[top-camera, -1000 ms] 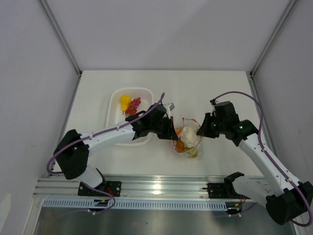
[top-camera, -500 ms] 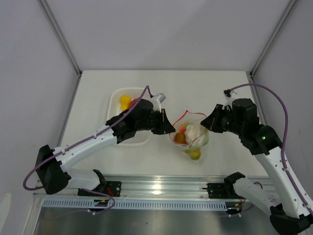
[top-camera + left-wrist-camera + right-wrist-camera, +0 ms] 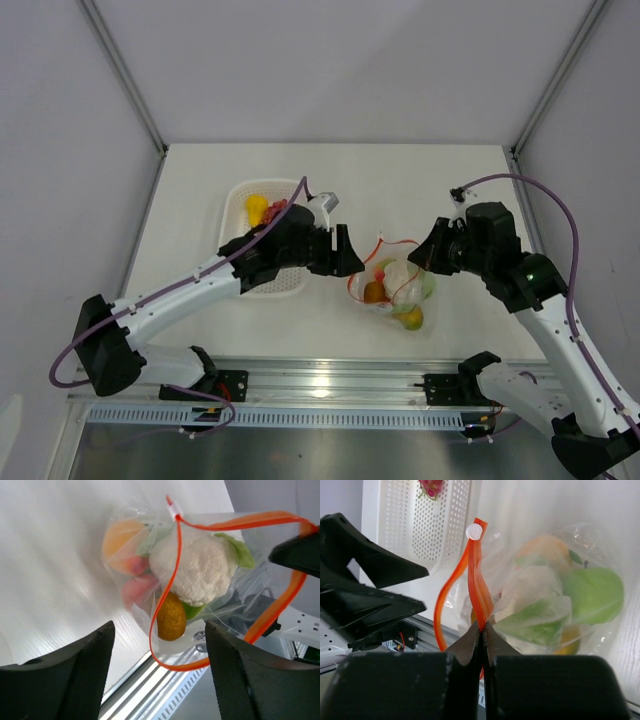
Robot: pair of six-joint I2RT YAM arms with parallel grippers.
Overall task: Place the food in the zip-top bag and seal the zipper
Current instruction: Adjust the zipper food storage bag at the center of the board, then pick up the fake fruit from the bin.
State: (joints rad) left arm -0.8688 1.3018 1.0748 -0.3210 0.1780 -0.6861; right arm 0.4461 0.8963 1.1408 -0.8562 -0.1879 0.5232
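The clear zip-top bag (image 3: 400,292) hangs by its mouth over the table's front middle. It holds food: a white cauliflower (image 3: 196,570), an orange fruit (image 3: 121,536), a red peach (image 3: 141,587), a yellow-brown mango (image 3: 171,617) and a green apple (image 3: 594,594). My right gripper (image 3: 482,626) is shut on the orange-red zipper (image 3: 478,575), pinching both strips together at the right end. The rest of the zipper (image 3: 250,519) gapes in a loop. My left gripper (image 3: 346,254) stands open just left of the bag, its fingers (image 3: 55,677) clear of the strip.
A white perforated basket (image 3: 240,262) sits behind my left arm, with a yellow fruit (image 3: 257,207) and purple-red grapes (image 3: 277,209) in it. The metal rail (image 3: 330,380) runs along the table's near edge, below the bag.
My left gripper has opened and let go of the bag's mouth. The bag has sagged slightly toward the front and now hangs from the right gripper alone.
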